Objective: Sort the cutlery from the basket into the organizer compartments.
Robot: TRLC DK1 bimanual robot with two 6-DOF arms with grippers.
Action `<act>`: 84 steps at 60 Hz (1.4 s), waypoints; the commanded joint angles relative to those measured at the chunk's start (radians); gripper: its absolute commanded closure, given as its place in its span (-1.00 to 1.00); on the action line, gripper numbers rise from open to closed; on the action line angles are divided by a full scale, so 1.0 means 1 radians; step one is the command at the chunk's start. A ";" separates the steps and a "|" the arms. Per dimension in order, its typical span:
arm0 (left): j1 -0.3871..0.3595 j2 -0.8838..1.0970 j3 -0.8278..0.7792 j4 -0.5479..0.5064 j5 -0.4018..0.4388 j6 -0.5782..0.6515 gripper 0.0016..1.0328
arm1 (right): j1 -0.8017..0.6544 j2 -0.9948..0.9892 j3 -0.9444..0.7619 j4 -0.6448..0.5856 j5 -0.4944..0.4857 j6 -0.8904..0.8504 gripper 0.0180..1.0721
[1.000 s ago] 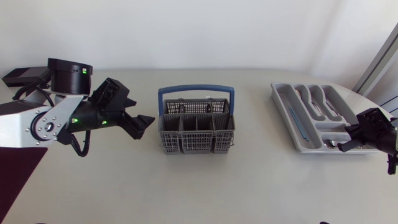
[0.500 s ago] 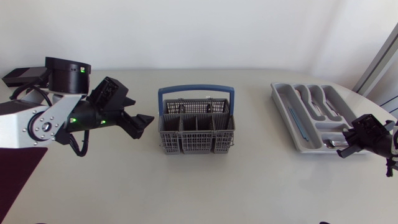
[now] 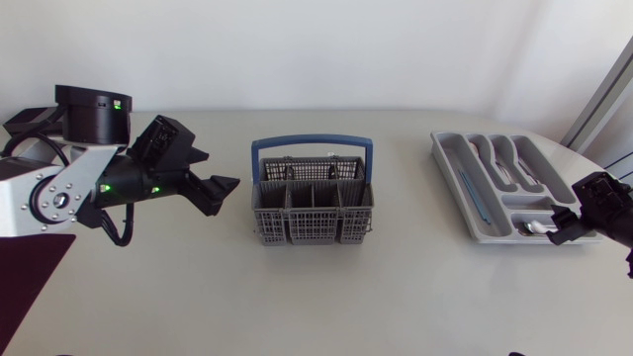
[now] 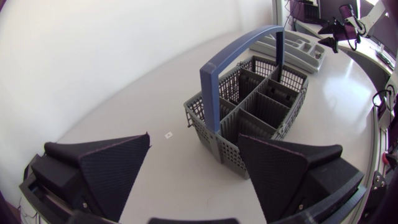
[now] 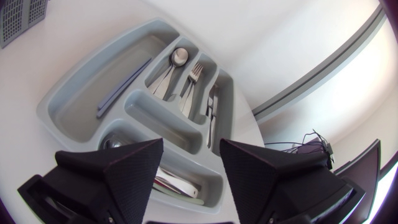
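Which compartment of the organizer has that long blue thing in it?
The long outer compartment of the organizer, on the side facing the basket. The blue stick lies alone there; the spoon and fork lie in narrower ones beside it.

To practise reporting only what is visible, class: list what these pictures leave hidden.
Head view: compartment floors of the grey plastic mesh basket with blue handle, hidden by its dividers.
Right wrist view: shiny pieces in the grey plastic organizer tray's compartment under the black right end effector, partly covered by it.
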 commanded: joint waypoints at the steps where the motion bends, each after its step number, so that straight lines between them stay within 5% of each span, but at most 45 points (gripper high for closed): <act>1: 0.006 -0.023 -0.016 -0.007 -0.003 0.005 -0.90 | 0.011 0.007 -0.025 -0.010 0.011 0.003 -0.39; 12: 0.011 -0.036 -0.014 -0.018 0.000 0.010 -0.90 | 0.037 -0.055 -0.058 -0.041 0.010 0.018 -0.39; 26: 0.018 -0.017 -0.017 -0.015 0.001 0.011 -0.90 | 0.236 -0.337 -0.028 -0.369 0.010 0.199 -0.39; 37: 0.046 0.072 0.004 -0.001 0.004 0.016 -0.90 | 0.485 -0.337 0.055 -0.530 0.034 0.416 -0.39; 55: 0.068 0.302 0.079 -0.007 0.047 0.039 -0.90 | 0.799 -0.076 0.198 -0.532 0.111 0.652 -0.38; 84: 0.029 0.394 0.161 0.017 0.081 0.039 -0.90 | 1.020 0.102 0.345 -0.541 0.223 0.764 -0.38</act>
